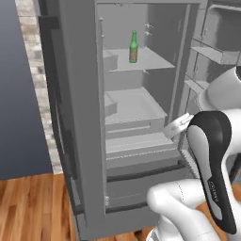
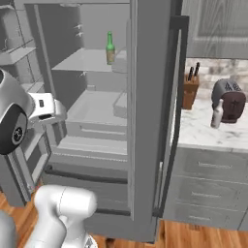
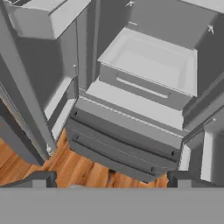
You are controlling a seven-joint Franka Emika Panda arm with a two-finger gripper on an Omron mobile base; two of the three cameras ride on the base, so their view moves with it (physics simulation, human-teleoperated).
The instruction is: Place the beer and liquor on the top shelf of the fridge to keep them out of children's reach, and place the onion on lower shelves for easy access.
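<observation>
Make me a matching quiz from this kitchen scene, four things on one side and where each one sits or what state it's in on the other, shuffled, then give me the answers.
1. beer
2. liquor
3. claw
4. knife block

A. open, holding nothing
B. on the counter in front of the toaster
C. on the fridge's top shelf
D. on the counter beside the open fridge door

Pairs: 1-C, 2-B, 3-A, 4-D

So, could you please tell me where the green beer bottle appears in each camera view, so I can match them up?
Left base view: the beer stands upper centre, on the top shelf.
Right base view: the beer stands upper centre-left, on the same shelf's right part.
Hand view: not in it; the camera looks at the drawers below.
Shared landmark: the shallow drawer under that shelf.
</observation>
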